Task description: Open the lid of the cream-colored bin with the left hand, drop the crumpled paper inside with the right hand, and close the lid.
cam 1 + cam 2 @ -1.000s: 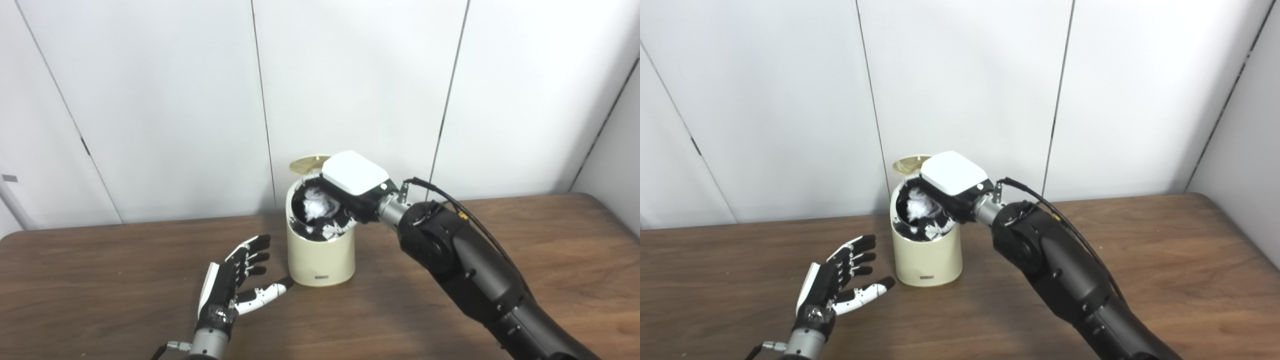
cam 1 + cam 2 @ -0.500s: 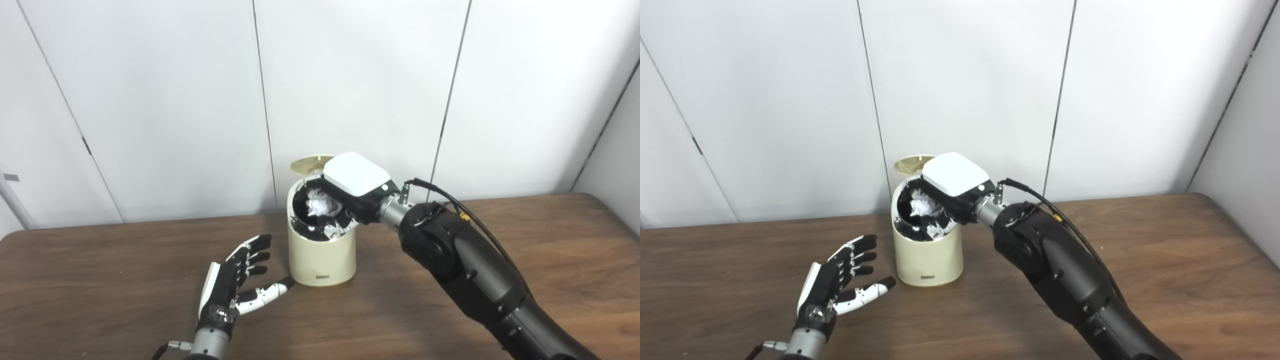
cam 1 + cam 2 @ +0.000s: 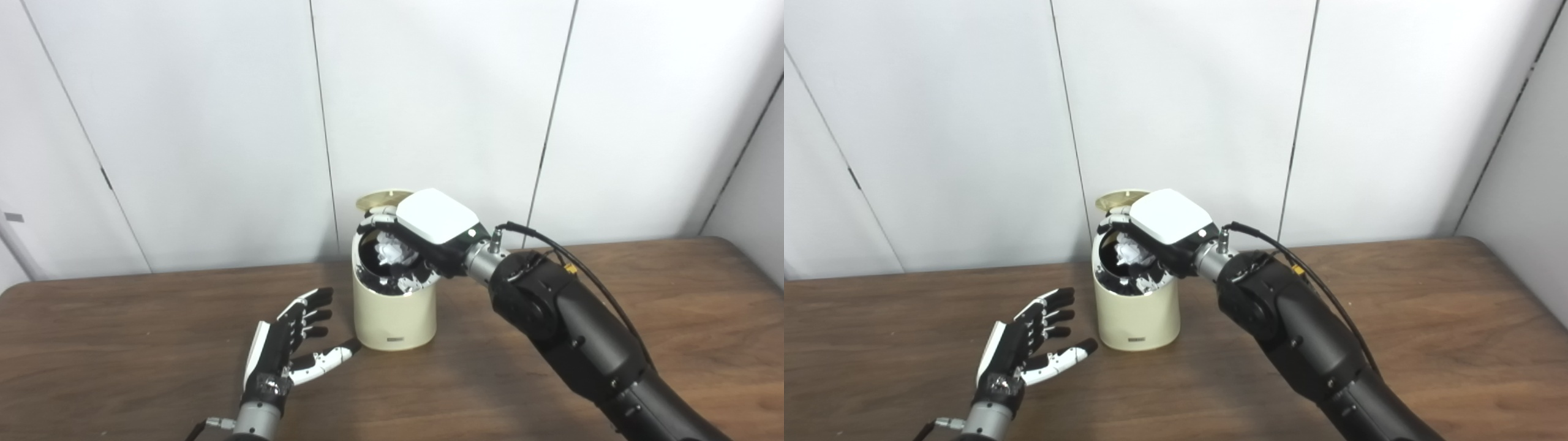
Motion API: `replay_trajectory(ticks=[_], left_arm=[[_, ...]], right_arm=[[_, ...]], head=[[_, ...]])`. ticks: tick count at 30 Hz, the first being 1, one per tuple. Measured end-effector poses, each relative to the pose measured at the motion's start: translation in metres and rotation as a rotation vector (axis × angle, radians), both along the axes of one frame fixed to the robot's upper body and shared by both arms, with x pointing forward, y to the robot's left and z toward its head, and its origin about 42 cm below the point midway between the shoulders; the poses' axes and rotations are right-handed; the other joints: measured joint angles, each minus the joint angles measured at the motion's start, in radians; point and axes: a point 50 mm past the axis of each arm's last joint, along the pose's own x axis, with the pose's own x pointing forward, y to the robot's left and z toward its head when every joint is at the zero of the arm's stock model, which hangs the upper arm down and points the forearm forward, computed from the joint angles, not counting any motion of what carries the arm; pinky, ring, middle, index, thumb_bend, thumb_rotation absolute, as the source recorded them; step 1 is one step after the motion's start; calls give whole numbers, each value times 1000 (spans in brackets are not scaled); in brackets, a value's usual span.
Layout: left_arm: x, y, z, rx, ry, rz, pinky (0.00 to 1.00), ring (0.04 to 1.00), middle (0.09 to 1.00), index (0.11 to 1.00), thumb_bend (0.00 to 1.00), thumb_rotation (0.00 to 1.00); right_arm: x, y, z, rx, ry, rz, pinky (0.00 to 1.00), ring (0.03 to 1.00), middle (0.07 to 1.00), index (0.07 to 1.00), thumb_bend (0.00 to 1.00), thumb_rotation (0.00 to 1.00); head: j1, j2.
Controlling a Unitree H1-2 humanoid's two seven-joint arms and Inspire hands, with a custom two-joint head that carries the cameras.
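Note:
The cream-colored bin [image 3: 395, 318] stands on the wooden table near the wall. Its round lid [image 3: 381, 198] is tipped open at the back. My right hand [image 3: 422, 236], with a white back plate, is over the bin's mouth. Its fingers [image 3: 378, 215] are spread toward the back rim. The white crumpled paper [image 3: 389, 251] lies under the palm inside the dark mouth of the bin. I cannot tell whether it still touches the fingers. My left hand [image 3: 288, 346] hovers open and empty above the table left of the bin, its thumb tip close to the bin's base.
The brown wooden table [image 3: 122, 343] stretches to both sides of the bin. A white panelled wall [image 3: 184, 122] stands right behind the bin. My right forearm [image 3: 569, 331] slants across the table's right half.
The right hand's fingers have uncurled and now reach out to the bin's back rim. The paper looks a little lower in the mouth. The left hand has not moved.

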Motion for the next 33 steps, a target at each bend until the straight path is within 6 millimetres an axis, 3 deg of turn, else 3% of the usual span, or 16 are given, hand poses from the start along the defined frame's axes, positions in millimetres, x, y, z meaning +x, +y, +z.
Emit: replay_trajectory(ticks=[15,33], left_arm=[[0,0,0,0,0,-1,738,795,830,839,741,87],[0,-2,-2,5,5,-4,721,793,830,836,735,89]], right_arm=[[-1,-1,-3,15,-23,1,509,719,873,806,870,53],[-4,-13,6,-18,-38,-21,622,828,960,884,892,80]], head=[[2,0],[5,0]])
